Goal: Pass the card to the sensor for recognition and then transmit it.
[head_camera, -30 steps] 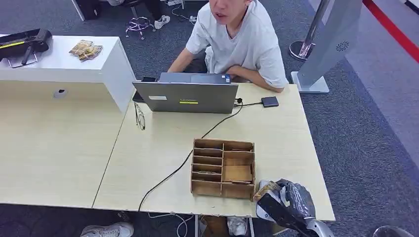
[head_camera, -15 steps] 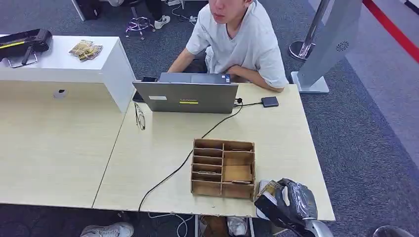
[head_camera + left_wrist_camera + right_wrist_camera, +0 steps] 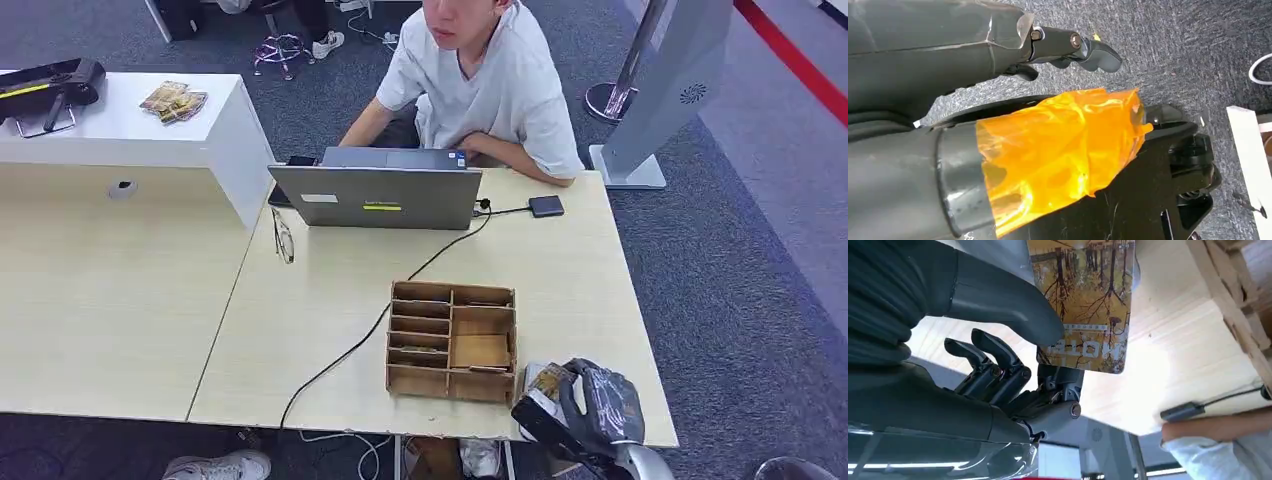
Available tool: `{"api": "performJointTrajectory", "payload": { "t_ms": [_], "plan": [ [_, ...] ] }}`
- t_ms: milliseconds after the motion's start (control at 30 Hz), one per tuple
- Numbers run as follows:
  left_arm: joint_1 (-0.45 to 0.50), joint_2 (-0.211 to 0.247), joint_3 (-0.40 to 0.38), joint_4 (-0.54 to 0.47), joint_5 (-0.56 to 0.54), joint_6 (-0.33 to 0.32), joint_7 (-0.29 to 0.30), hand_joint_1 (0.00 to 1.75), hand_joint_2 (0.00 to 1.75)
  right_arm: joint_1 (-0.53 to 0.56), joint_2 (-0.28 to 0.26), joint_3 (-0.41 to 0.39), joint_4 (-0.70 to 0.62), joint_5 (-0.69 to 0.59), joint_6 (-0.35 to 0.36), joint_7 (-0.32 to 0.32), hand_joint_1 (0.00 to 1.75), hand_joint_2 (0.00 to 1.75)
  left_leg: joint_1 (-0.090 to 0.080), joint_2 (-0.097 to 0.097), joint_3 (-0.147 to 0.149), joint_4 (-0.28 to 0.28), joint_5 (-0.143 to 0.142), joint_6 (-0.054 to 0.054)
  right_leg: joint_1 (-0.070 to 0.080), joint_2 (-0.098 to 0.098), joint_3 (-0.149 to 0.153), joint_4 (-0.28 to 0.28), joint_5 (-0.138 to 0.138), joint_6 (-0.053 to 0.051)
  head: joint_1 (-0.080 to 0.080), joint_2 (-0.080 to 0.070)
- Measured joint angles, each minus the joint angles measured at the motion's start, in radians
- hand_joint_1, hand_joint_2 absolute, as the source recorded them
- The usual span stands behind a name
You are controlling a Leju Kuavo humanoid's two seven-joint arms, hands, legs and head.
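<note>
A card (image 3: 548, 381) printed with yellow autumn trees is pinched between the thumb and fingers of my right hand (image 3: 592, 404), low over the table's front right corner, just right of the wooden organiser (image 3: 452, 340). In the right wrist view the card (image 3: 1083, 300) stands out past the thick thumb (image 3: 998, 302), with the dark fingers (image 3: 993, 365) behind it. The sensor (image 3: 546, 206), a small black box on a cable, lies at the table's far side right of the laptop. My left hand (image 3: 1068, 47) hangs over the carpet holding nothing, fingers loosely apart.
A person (image 3: 490, 85) sits behind the open laptop (image 3: 377, 197). A black cable (image 3: 360, 340) runs from there across the table (image 3: 320, 300) to its front edge. Glasses (image 3: 284, 237) lie left of the laptop. A white cabinet (image 3: 130, 125) at the far left carries more cards (image 3: 173, 100).
My right hand with the card has shifted slightly. The person's head has lifted a little. Everything on the table stays put.
</note>
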Motion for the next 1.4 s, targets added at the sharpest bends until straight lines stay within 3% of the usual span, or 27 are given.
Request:
{"api": "performJointTrajectory", "payload": {
  "t_ms": [200,867,1400],
  "plan": [
    [-0.001,0.000,-0.002,0.000,-0.006,-0.002,0.000,0.00,0.00,0.000,0.003,0.004,-0.015,0.103,-0.021,0.043,1.75,1.75,0.000,0.000,0.000,0.000,0.000,0.000,0.000,0.000,0.000,0.000,0.000,0.000,0.000,0.000],
    [-0.001,0.000,-0.003,0.000,-0.020,-0.005,0.000,0.00,0.00,0.001,0.008,0.013,-0.021,0.216,-0.053,0.056,1.75,1.75,0.000,0.000,0.000,0.000,0.000,0.000,0.000,0.000,0.000,0.000,0.000,0.000,0.000,0.000],
    [-0.002,0.000,-0.003,0.000,-0.020,-0.015,0.000,0.00,0.00,0.013,0.034,0.012,-0.092,0.411,-0.202,0.074,1.75,1.75,0.000,0.000,0.000,0.000,0.000,0.000,0.000,0.000,0.000,0.000,0.000,0.000,0.000,0.000]
  ]
}}
